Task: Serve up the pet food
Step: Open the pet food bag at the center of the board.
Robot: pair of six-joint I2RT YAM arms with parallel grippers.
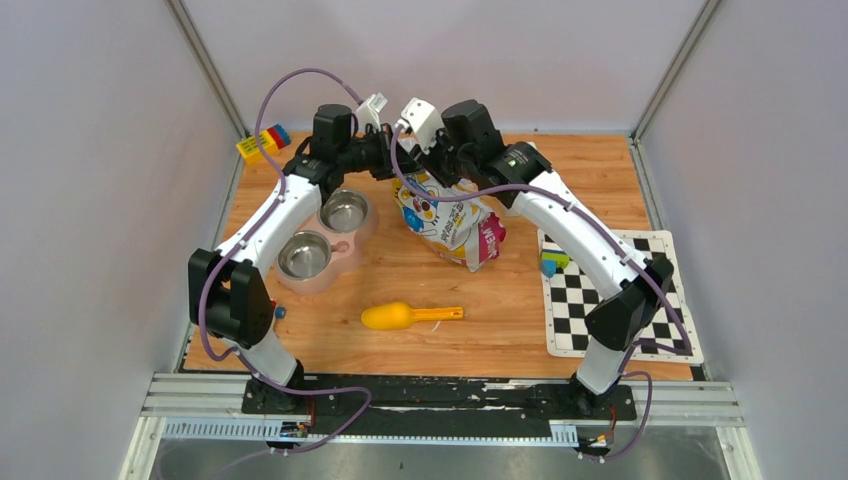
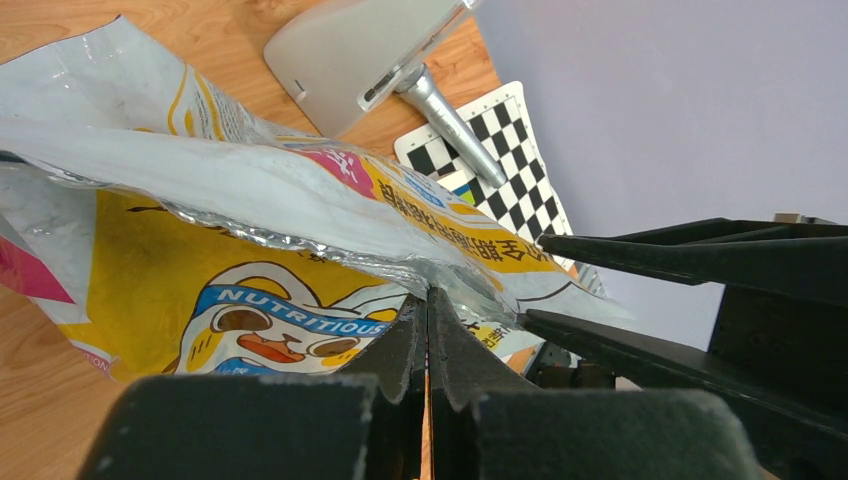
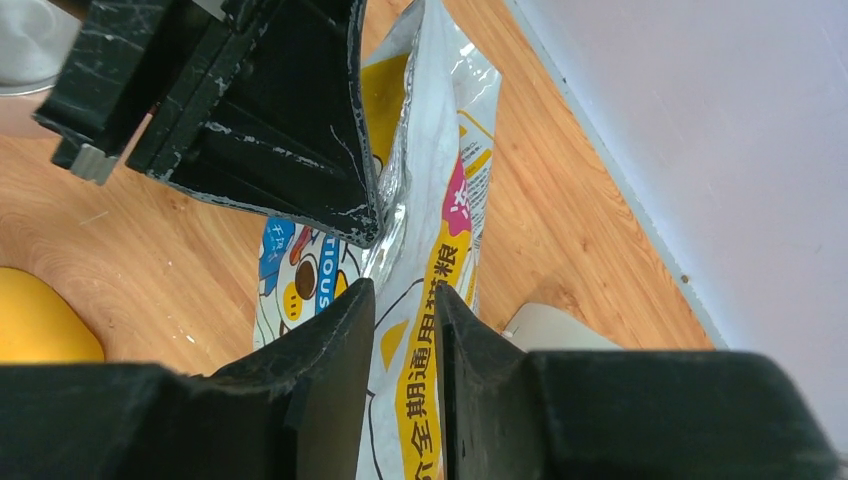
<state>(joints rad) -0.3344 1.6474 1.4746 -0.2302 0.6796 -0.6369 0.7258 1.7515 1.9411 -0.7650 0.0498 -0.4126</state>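
Observation:
The pet food bag (image 1: 452, 218), yellow and white with a cartoon cat, stands at the back middle of the table. No kibble shows; it is hidden in the bag. My left gripper (image 1: 390, 158) is shut on the bag's silver-lined top edge, seen in the left wrist view (image 2: 428, 295). My right gripper (image 1: 426, 162) is open, with the other side of the bag's top (image 3: 420, 200) passing between its fingers (image 3: 405, 292). The two grippers are close together above the bag. The pink double steel bowl (image 1: 325, 240) sits left of the bag, both cups empty.
A yellow scoop (image 1: 400, 317) lies on the wood in front of the bag. A checkerboard mat (image 1: 610, 295) with a small green-blue block (image 1: 552, 262) lies at the right. Toy bricks (image 1: 262, 143) sit at the back left corner. Walls close in on three sides.

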